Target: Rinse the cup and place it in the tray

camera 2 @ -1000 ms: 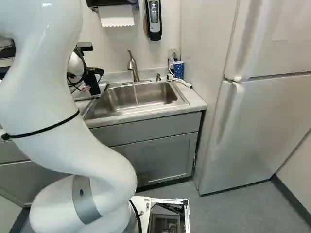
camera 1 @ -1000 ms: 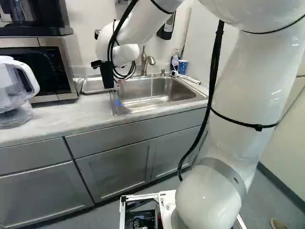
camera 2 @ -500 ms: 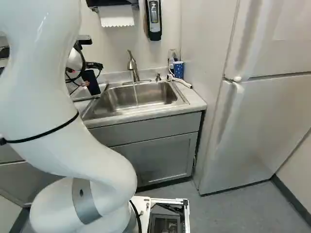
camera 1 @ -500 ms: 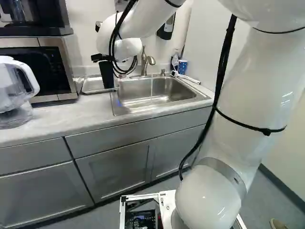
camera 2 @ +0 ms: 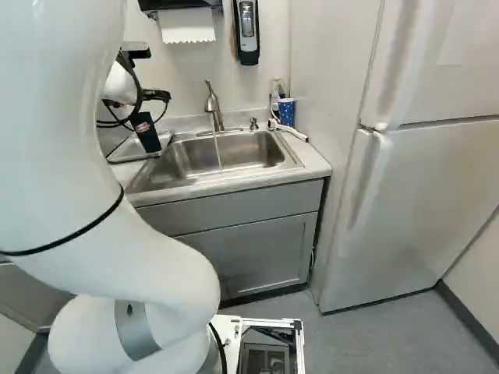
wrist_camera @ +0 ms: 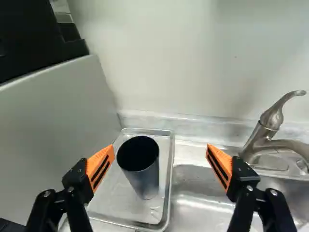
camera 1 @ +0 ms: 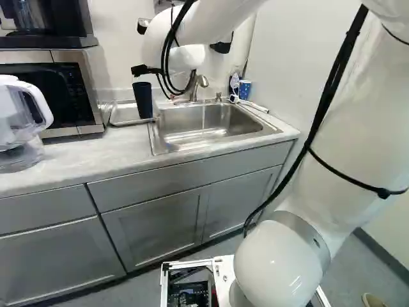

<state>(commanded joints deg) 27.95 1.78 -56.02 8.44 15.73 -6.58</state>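
Note:
My gripper [camera 1: 146, 69] is just above the dark cup [camera 1: 142, 100] in the left base view. In the wrist view the gripper [wrist_camera: 160, 151] stands wide open, its orange pads [wrist_camera: 100, 166] touching nothing. The cup [wrist_camera: 145, 179] stands upright in the metal tray [wrist_camera: 166, 205], ahead of the fingers and nearer one of them, its mouth facing up. The tray lies on the counter beside the sink [camera 2: 222, 156]. A thin stream of water [camera 2: 218, 148] runs from the faucet [camera 2: 212, 103] into the basin.
A microwave [camera 1: 64, 93] and a clear pitcher [camera 1: 22, 121] stand on the counter at the left of the left base view. A blue patterned cup [camera 2: 286, 111] and a bottle are behind the sink's far corner. The faucet rises close beside the gripper. A fridge [camera 2: 421, 195] stands at the right.
The arm has drawn up and back, lifting the gripper clear of the cup and toward the faucet's side. The cup has stayed in the tray. The base has not moved.

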